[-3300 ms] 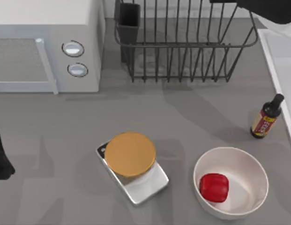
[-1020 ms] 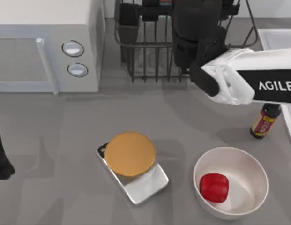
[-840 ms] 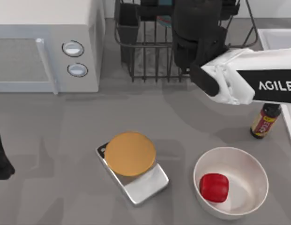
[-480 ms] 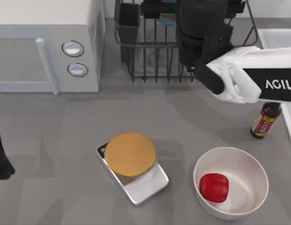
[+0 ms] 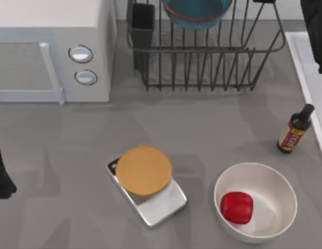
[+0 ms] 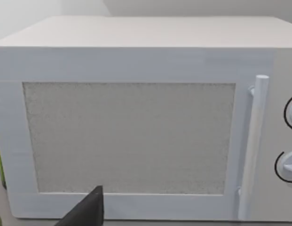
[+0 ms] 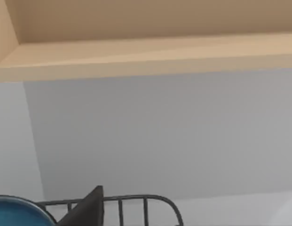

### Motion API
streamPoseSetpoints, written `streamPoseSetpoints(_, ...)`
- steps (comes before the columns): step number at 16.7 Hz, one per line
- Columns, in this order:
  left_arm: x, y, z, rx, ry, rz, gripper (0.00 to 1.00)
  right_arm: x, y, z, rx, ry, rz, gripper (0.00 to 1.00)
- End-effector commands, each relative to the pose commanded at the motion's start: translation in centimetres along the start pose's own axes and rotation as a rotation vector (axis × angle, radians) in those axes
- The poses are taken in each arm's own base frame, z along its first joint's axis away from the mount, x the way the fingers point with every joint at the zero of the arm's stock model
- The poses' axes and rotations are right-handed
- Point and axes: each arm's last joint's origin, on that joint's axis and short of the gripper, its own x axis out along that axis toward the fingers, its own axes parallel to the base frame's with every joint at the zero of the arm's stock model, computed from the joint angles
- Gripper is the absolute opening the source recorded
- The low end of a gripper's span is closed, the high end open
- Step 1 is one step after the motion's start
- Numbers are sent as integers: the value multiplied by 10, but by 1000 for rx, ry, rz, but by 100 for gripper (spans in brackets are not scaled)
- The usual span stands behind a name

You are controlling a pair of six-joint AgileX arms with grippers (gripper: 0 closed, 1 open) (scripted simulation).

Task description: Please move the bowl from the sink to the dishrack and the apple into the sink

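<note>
Microwave (image 5: pixel 52 46), scale (image 5: pixel 148 184), sauce bottle (image 5: pixel 294 129), white bowl (image 5: pixel 275 179) on grey table (image 5: pixel 202 124)

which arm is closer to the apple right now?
Right. The right arm is at the top view's upper right, above the apple; the left arm sits at the far left edge.

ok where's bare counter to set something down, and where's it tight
Free: the strip between microwave and scale, and the stretch between dishrack and white bowl. Tight: bottle beside the sink, white bowl just below.

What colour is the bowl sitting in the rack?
Teal-blue bowl, reddish line near its rim; top view.
</note>
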Motion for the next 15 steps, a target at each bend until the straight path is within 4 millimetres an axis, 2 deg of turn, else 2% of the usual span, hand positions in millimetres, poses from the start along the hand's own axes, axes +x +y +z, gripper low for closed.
streamPoseSetpoints(3,0,0,0,0,0,0,100,-48,-58,5,2,28,-17,100)
streamPoseSetpoints(5,0,0,0,0,0,0,100,-85,-90,-2,5,41,-19,100)
streamPoseSetpoints(7,0,0,0,0,0,0,100,-121,-115,-18,8,44,-12,100)
streamPoseSetpoints(9,0,0,0,0,0,0,100,-152,-133,-40,10,37,5,100)
streamPoseSetpoints(11,0,0,0,0,0,0,100,-175,-145,-65,7,20,28,100)
streamPoseSetpoints(15,0,0,0,0,0,0,100,-196,-156,-110,-11,-13,74,100)
